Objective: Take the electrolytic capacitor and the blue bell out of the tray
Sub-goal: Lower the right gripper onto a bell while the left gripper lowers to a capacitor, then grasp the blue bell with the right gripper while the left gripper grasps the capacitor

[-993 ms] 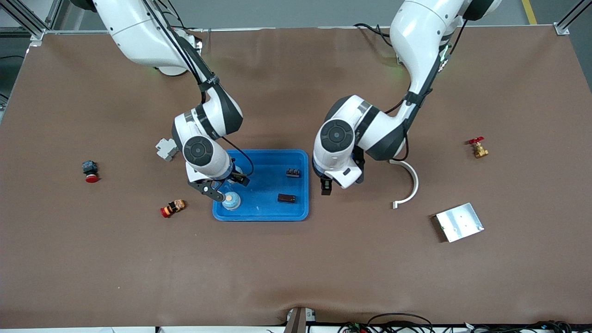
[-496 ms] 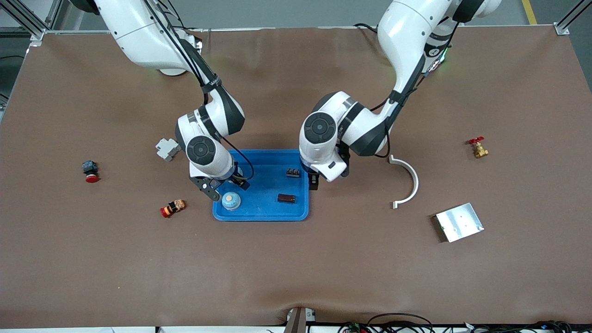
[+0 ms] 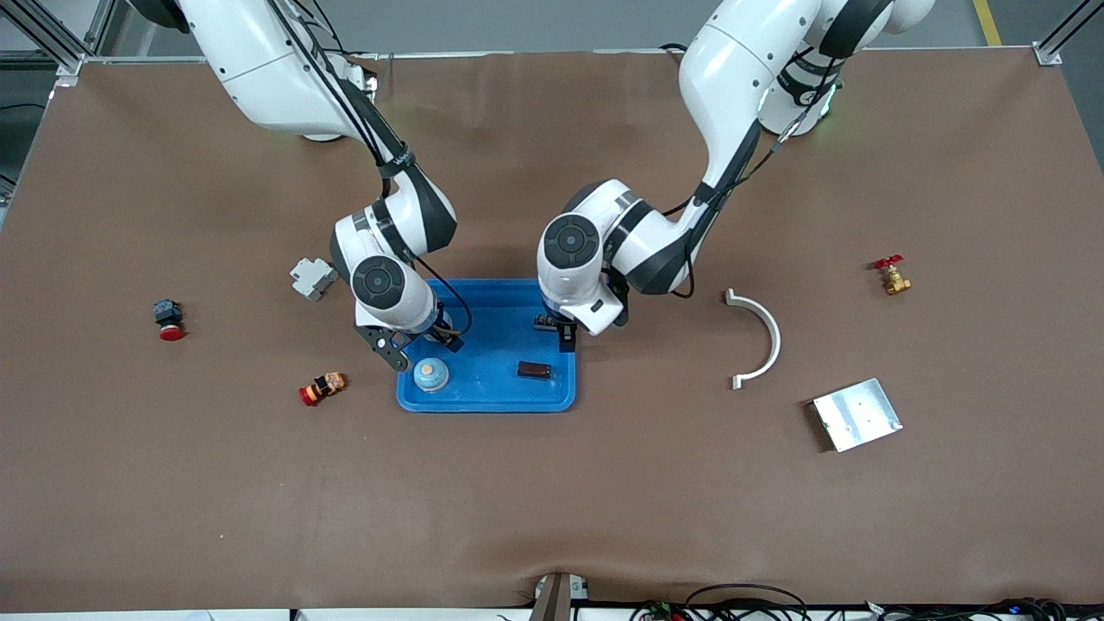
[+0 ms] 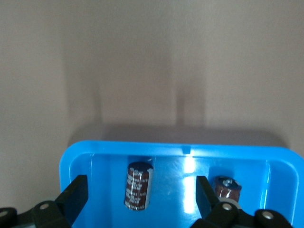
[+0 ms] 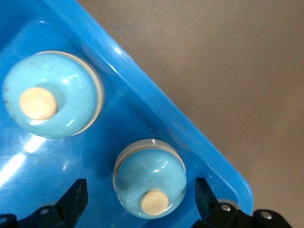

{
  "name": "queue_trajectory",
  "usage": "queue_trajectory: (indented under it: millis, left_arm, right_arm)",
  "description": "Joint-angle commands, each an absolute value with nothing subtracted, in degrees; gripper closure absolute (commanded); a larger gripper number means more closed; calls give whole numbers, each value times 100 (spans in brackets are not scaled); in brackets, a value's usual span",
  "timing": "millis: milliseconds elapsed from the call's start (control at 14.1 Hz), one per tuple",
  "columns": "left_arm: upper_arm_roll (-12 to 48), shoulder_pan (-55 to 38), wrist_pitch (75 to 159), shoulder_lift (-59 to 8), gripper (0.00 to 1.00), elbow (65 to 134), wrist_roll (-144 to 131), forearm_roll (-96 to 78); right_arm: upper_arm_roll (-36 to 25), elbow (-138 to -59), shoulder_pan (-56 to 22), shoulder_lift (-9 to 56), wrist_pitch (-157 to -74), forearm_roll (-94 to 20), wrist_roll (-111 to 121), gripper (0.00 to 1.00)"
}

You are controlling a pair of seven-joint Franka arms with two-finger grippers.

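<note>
both tools gape over the blue tray (image 3: pixel 483 398): left tool (image 3: pixel 565 338), right tool (image 3: pixel 423 338).

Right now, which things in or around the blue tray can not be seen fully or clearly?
- Second bell: in the front view the right arm's wrist covers it; only the right wrist view shows it.
- Second capacitor: in the left wrist view the left gripper and the picture's edge hide its lower part.
- Right gripper: in the right wrist view the edge cuts off part of it, but its fingertips show, clear of the bell.
</note>
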State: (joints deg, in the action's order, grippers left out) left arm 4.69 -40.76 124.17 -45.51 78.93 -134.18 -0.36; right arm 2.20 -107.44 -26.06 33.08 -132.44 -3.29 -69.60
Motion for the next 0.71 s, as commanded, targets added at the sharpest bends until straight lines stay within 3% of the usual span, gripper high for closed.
queue_trajectory:
  millis: [0,496,638]
  left_arm:
    - [378,-4236,12550,-4745,0,7638,-13535,-70]
    - [273,-4368,12866,-5115,0,7374,-13526,-53]
    - [220,-4464,12963,-5194,0,7374,-13526,-35]
  right_arm:
    - [246,-10855,-2558,3243,-13333,-334,-7066,0]
    - [325,-10863,-2436,3261,-13447,-334,-7049,0]
    - [413,-10863,-2391,3261,-13447,-334,-7049,12]
